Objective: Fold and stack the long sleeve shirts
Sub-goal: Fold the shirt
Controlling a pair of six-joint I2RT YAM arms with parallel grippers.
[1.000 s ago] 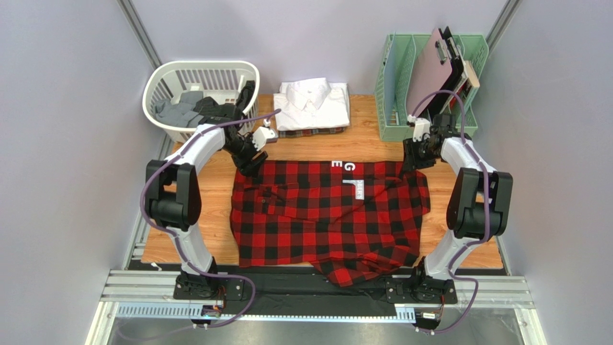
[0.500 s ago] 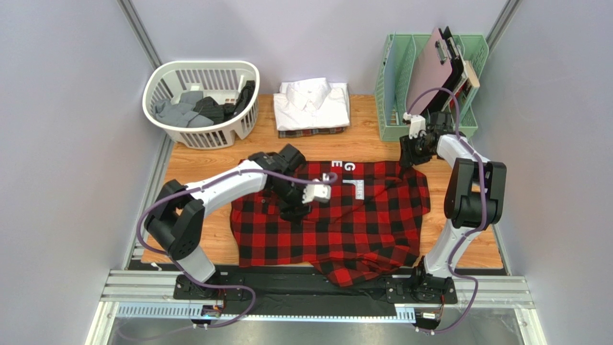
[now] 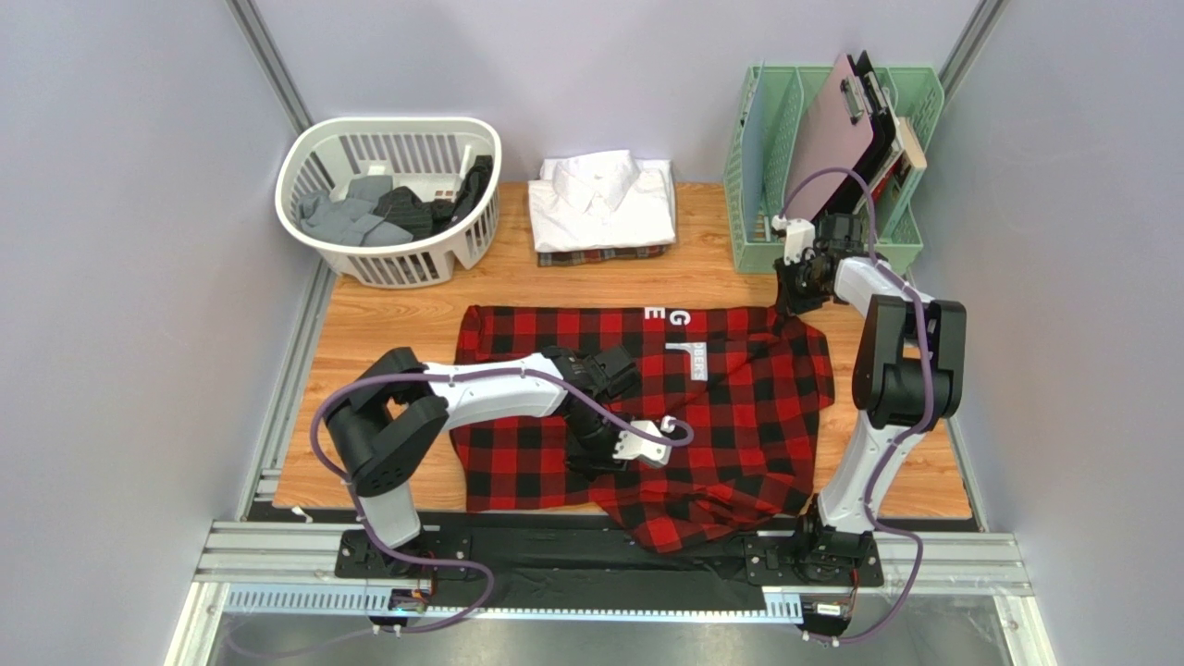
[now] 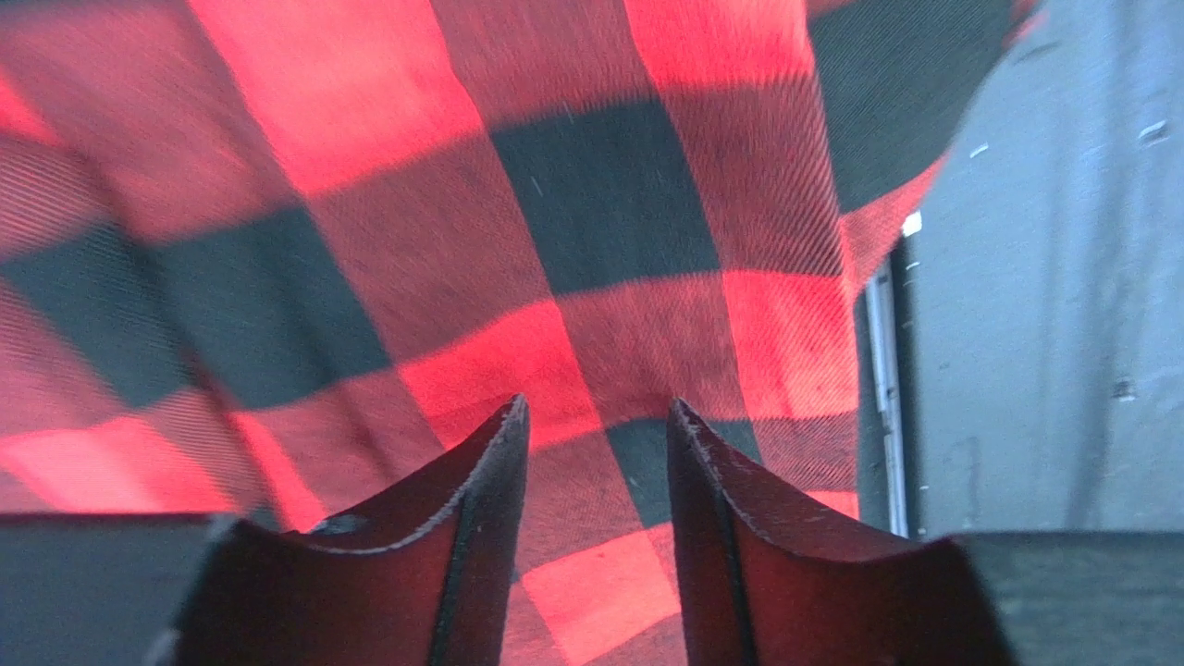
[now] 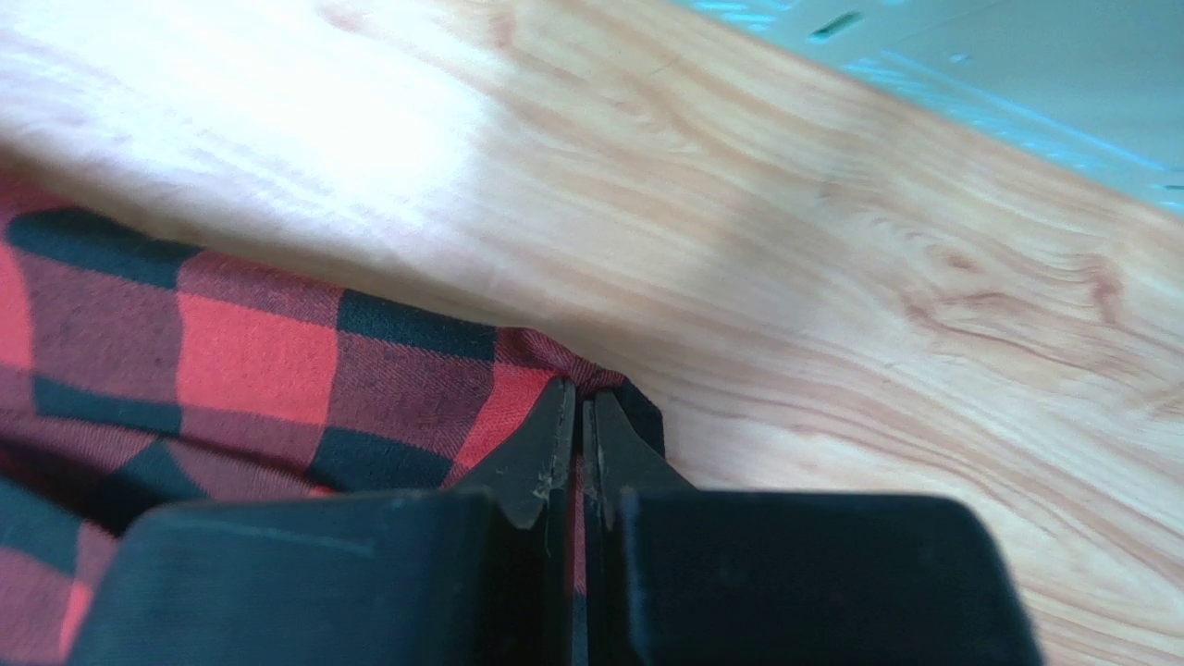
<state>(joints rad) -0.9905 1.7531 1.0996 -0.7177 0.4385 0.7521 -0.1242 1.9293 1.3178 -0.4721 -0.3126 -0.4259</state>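
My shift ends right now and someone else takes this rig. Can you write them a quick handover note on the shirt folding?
Left hand: open, low over the red-and-black flannel shirt by its near edge, holding nothing.
Right hand: shut on the flannel's far right corner.
Flannel lies spread, unfolded, on the table; the white shirt sits folded at the back on a dark plaid shirt, only its edge showing.
Done: those two stacked.
Left: fold the flannel, add it to the stack.
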